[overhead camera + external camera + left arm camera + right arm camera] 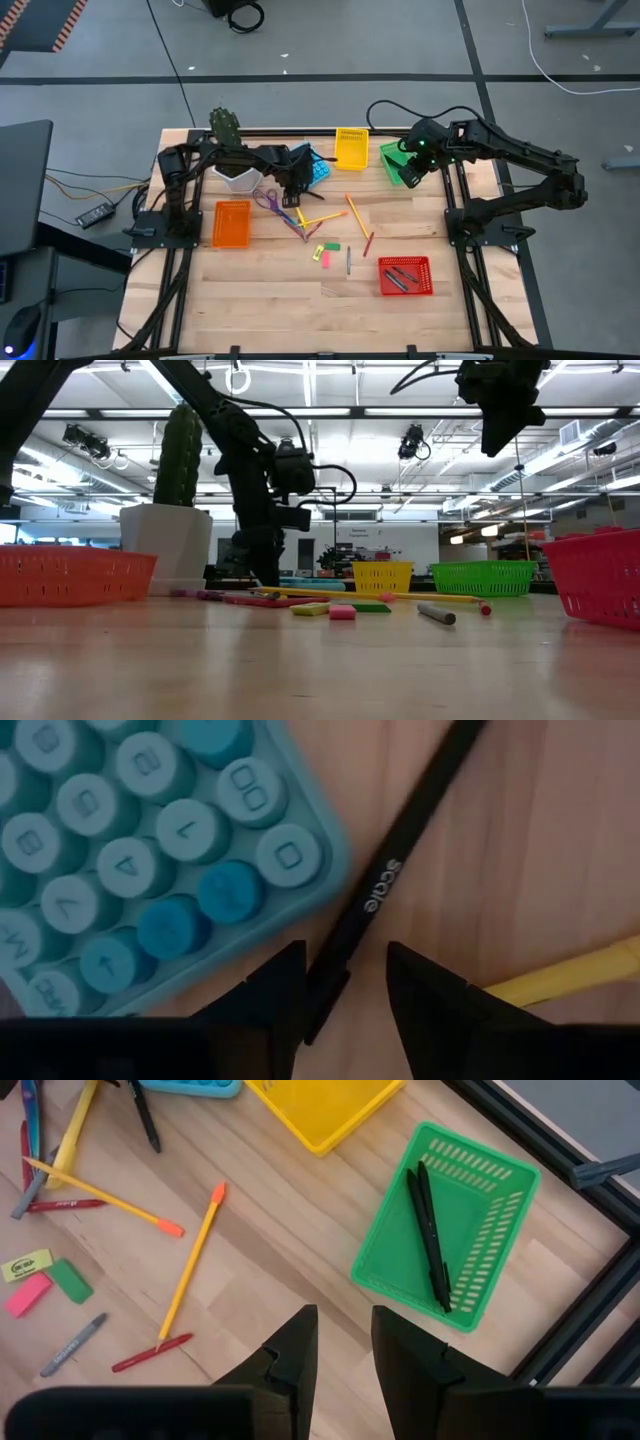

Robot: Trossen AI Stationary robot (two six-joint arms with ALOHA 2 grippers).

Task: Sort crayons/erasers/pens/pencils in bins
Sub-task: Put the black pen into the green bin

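Note:
A black pen (400,860) lies flat on the table beside the blue calculator (150,850). My left gripper (345,995) is open and low over the table, its fingers on either side of the pen's near end; in the high view it (295,190) is by the calculator (316,170). My right gripper (345,1350) is open and empty, high above the table near the green bin (500,1230), which holds two black pens (430,1230). Pencils (190,1260), crayons and erasers (28,1295) lie mid-table. My left gripper's fingers come from above and lie across the black pen's end (325,1000), which rests on the table. One finger (280,990) stands right against the pen; I cannot tell whether it touches.
The yellow bin (351,148) and green bin (393,158) stand at the far edge, the orange bin (232,224) at the left, and the red bin (405,276) with a few sticks at the near right. Purple scissors (268,200) and a white plant pot (238,178) are near my left gripper.

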